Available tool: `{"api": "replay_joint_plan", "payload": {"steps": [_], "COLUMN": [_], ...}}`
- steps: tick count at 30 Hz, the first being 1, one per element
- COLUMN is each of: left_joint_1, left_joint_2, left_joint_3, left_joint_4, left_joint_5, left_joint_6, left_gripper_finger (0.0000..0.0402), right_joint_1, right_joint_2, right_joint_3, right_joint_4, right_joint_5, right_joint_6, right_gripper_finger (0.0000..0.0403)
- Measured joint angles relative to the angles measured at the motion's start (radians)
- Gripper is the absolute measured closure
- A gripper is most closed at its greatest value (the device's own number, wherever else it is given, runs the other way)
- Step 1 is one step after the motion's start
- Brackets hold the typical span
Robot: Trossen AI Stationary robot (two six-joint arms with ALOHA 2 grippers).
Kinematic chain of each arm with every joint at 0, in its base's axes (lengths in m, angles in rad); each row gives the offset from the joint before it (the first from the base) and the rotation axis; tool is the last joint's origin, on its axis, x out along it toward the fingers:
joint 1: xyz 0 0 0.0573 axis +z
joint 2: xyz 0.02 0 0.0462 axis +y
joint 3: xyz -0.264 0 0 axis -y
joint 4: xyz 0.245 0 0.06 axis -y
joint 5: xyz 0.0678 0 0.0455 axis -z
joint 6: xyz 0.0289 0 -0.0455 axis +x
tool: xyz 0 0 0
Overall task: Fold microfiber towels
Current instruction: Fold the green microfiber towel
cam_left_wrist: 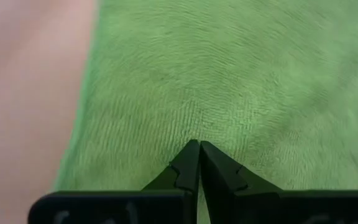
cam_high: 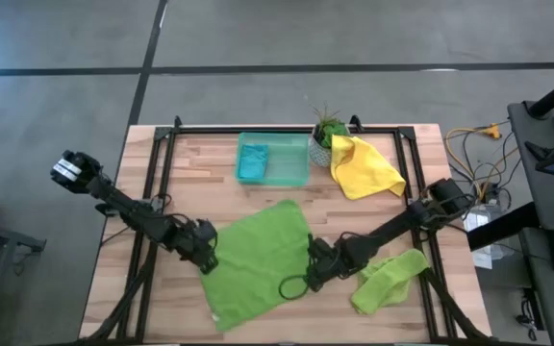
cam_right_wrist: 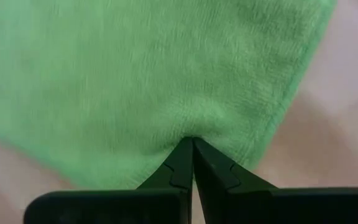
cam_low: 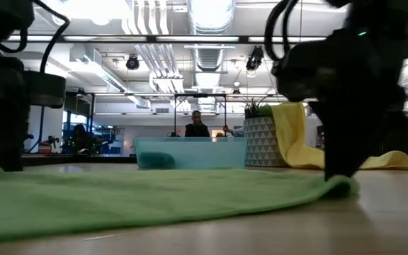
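Lime green square microfiber towel [cam_high: 258, 259] lies flat on the wooden surface [cam_high: 190, 183]; left end effector [cam_high: 206, 256] and right end effector [cam_high: 313, 264] each pinch an opposite edge, fingers clenched.

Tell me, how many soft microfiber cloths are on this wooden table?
4: a flat lime green cloth between both grippers, a crumpled lime green one, a yellow one beside the plant, a teal one in the tray.

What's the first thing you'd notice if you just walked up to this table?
The big lime green towel spread flat mid-table, with the left gripper and right gripper pinching its opposite edges, jaws shut. Next, the yellow towel draped by the small potted plant at the far edge.
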Motion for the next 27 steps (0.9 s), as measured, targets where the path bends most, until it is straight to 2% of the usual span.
{"api": "replay_joint_plan", "payload": {"steps": [4,6,12,15,17,22,27], "left_joint_1": [-0.028,-0.043,-0.1,-0.105,-0.105,-0.105,-0.103], "left_joint_2": [0.023,0.03,-0.041,-0.079,-0.102,-0.125,-0.112], "left_joint_3": [-0.006,-0.006,-0.007,-0.007,-0.007,-0.007,-0.008], "left_joint_4": [0.156,0.224,0.208,0.188,0.185,0.175,0.175], "left_joint_5": [0.202,0.257,0.202,0.17,0.114,-0.035,-0.058], "left_joint_6": [-0.013,-0.035,-0.114,-0.115,-0.113,-0.113,-0.113], "left_gripper_finger": [0.0401,0.0402,0.0402,0.0402,0.0402,0.0402,0.0402], "right_joint_1": [-0.073,-0.102,-0.1,-0.069,-0.044,0.02,0.042], "right_joint_2": [0.0,-0.011,-0.144,-0.199,-0.219,-0.214,-0.177], "right_joint_3": [0.004,0.005,-0.004,-0.056,-0.096,-0.183,-0.21], "right_joint_4": [-0.006,-0.012,-0.023,-0.02,0.021,0.111,0.114], "right_joint_5": [0.005,0.006,0.096,0.089,0.058,0.031,0.022], "right_joint_6": [-0.109,-0.138,-0.175,-0.094,-0.036,0.051,0.07], "right_gripper_finger": [0.0394,0.0394,0.0394,0.0394,0.0394,0.0392,0.0369]}}
